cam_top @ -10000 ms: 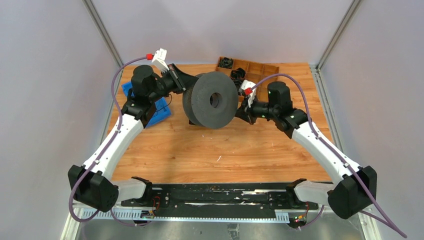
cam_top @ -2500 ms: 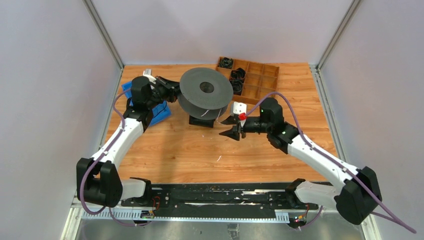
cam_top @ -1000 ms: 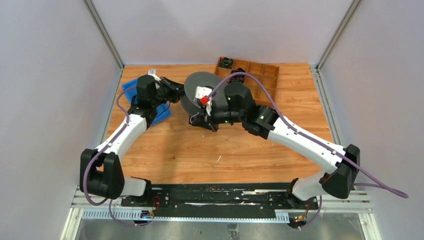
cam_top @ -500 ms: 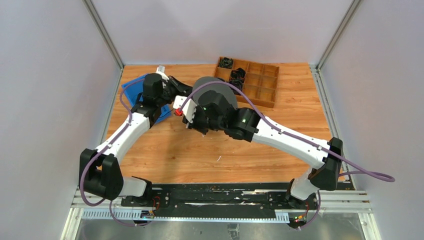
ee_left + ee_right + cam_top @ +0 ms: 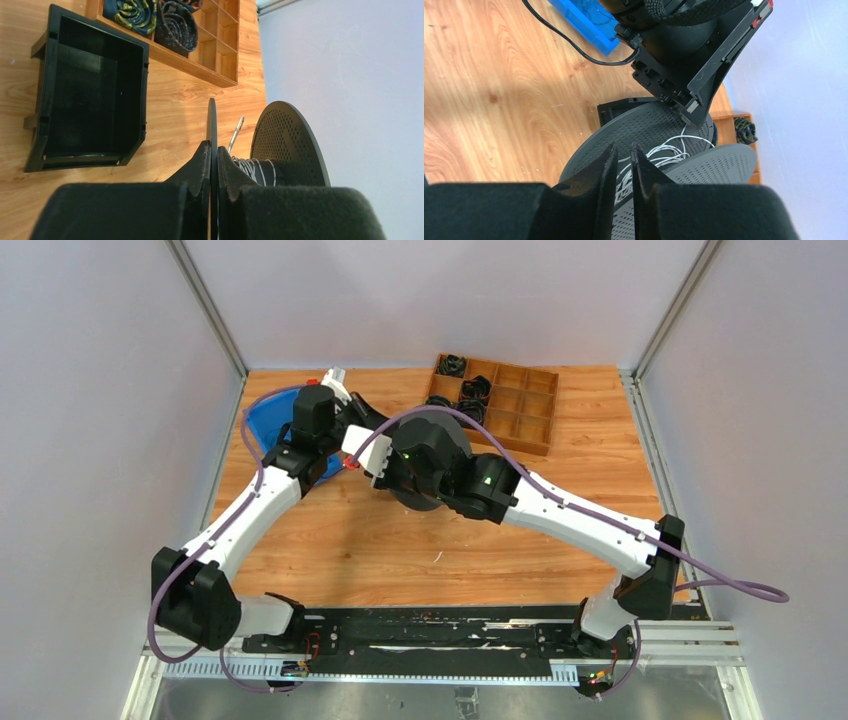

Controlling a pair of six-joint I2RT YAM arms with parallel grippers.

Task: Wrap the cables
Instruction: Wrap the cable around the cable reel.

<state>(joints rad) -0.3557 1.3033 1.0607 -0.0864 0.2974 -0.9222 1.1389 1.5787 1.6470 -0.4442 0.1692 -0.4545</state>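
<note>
Black plastic spool (image 5: 644, 125) with thin white cables (image 5: 664, 150) on its core, between two robot arms.

We see the left gripper (image 5: 213, 150) closed on the thin edge of one of the spool's two perforated round flanges, over the far half of the wooden bench (image 5: 400, 540). The cables sit between the flanges, partly wound on the core and partly in loose loops, with one stiff end poking out. The right gripper (image 5: 623, 150) points at those loops from just beside them, its jaws parted by a narrow slit wider than the wire. A blue plastic tray (image 5: 262, 425) lies under the left arm. A black open-topped bin (image 5: 42, 100) stands beside a wooden divided tray (image 5: 520, 410) holding dark coiled bundles (image 5: 175, 25).
</note>
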